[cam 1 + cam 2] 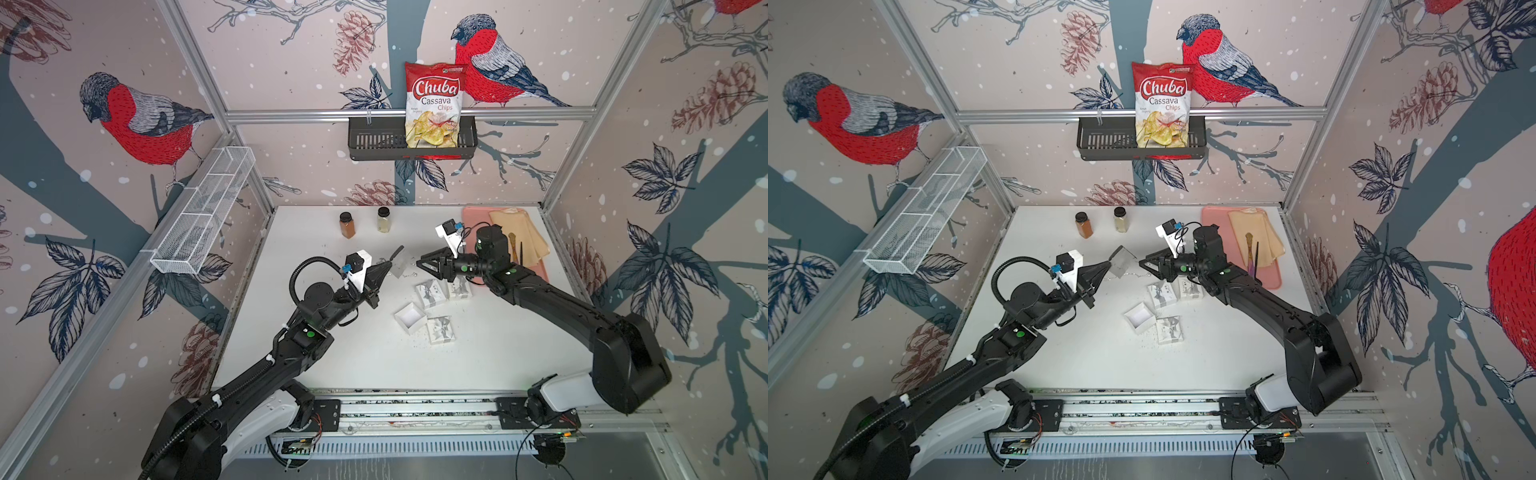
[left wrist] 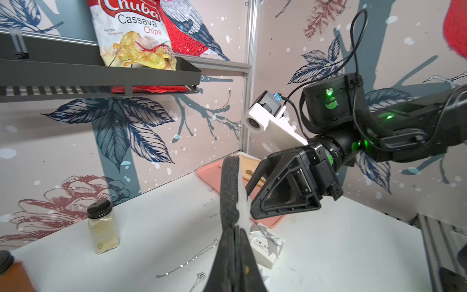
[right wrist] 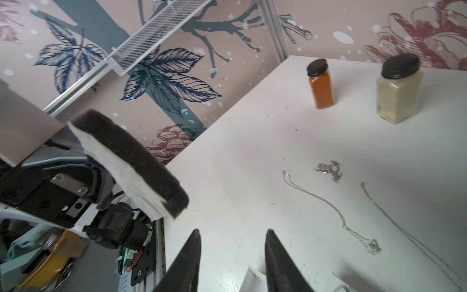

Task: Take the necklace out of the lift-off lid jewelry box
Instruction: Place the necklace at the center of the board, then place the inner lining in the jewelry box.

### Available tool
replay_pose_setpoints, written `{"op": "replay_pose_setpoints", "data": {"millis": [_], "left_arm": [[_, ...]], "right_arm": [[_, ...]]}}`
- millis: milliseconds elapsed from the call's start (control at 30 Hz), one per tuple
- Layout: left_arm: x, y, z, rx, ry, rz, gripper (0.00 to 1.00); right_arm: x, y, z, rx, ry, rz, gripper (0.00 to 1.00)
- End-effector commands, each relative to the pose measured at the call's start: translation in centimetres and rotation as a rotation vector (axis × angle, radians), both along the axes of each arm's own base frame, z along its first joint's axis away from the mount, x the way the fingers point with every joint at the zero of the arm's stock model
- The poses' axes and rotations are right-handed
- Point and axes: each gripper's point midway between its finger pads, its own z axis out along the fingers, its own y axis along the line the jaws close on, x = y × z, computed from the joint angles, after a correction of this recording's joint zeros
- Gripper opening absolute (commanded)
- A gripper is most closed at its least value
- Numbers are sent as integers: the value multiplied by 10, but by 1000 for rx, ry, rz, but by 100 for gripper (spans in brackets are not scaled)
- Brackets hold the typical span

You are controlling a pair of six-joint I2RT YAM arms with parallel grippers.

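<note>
Where our left gripper (image 1: pixel 387 266) stands: aloft, clamped tight on a square black foam pad with white backing (image 1: pixel 399 266).
Right gripper (image 1: pixel 417 262): at the pad's 3 o'clock, jaws partly apart, empty.
Thin silver chain necklace (image 3: pixel 373 246): we see it loose on the white table (image 1: pixel 478 353), 12 o'clock of the open white cardboard box (image 1: pixel 410 318).

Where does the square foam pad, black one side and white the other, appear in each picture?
In a top view: black-and-white foam pad mid-table, pinched by the left hand.
In a top view: same pad, same spot.
Left wrist: edge-on, rising from that shut hand.
Right wrist: black face, beyond the open right hand.
Shared landmark: pale spice jar with black lid.
</note>
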Motion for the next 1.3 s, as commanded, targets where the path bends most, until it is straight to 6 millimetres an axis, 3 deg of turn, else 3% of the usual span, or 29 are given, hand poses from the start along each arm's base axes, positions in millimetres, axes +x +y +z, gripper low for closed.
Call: {"op": "replay_pose_setpoints", "data": {"millis": [0,233,500,833,1100,1167,1267], "left_arm": [[-11,-3,26,-99,-52,-73,0],[-12,-8,33,-157,-40,-119,0],[-12,-12,35,-209,-24,-158,0],[-19,-13,40,-245,-34,-197,0],[-20,-11,33,-257,-14,-194,0],[-20,-10,33,-271,-12,-194,0],[-21,-9,36,-283,-18,-193,0]], "right_arm": [[-24,6,32,129,-75,131,37],[-47,12,47,191,-115,209,35],[-45,10,61,241,-143,161,29],[-35,8,64,261,-139,108,29],[-43,8,71,291,-143,142,28],[-42,8,68,285,-138,143,33],[-43,9,64,283,-126,153,51]]}}
